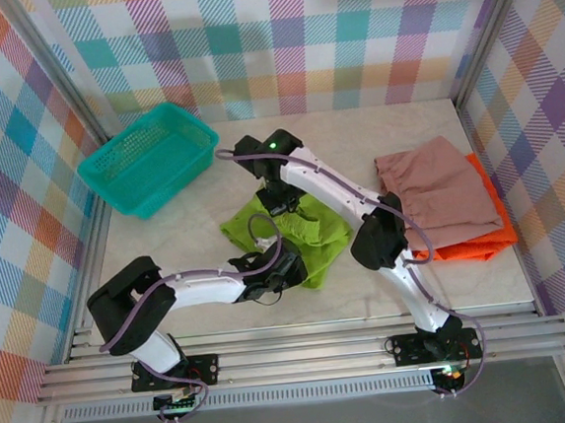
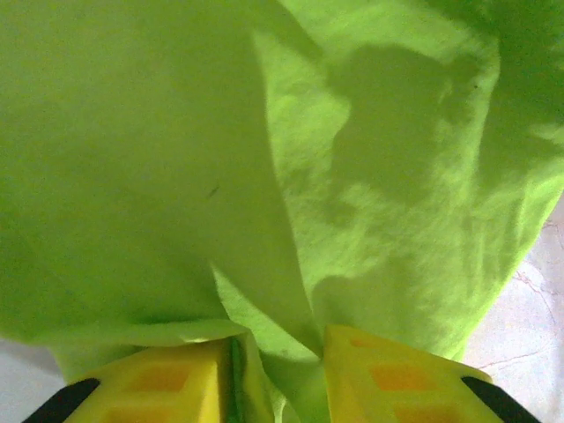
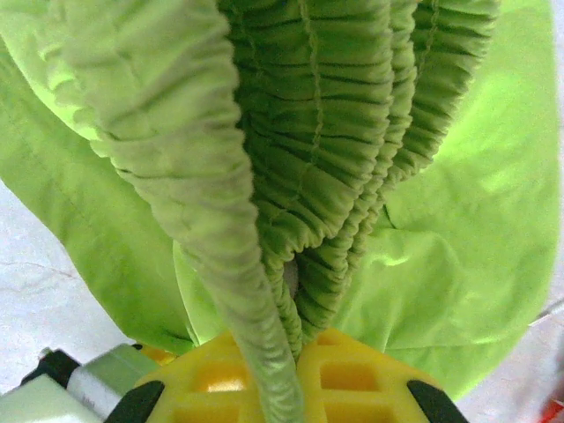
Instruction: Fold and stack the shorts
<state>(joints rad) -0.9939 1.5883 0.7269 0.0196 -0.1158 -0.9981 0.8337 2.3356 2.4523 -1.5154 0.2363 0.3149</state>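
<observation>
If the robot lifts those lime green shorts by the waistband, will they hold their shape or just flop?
Probably flop: the green shorts lie in soft folds, and their waistband bunches into ridges where the right gripper pinches it. The cloth looks thin, so it is likely light and apt to drape. Its matte weave probably won't slip.

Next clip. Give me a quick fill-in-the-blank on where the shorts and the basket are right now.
1. The right gripper is shut on the green shorts' ____.
2. The pink shorts lie ____ the orange shorts.
3. The teal basket stands at the table's far ____ corner.
Missing words: waistband; on top of; left.
</observation>
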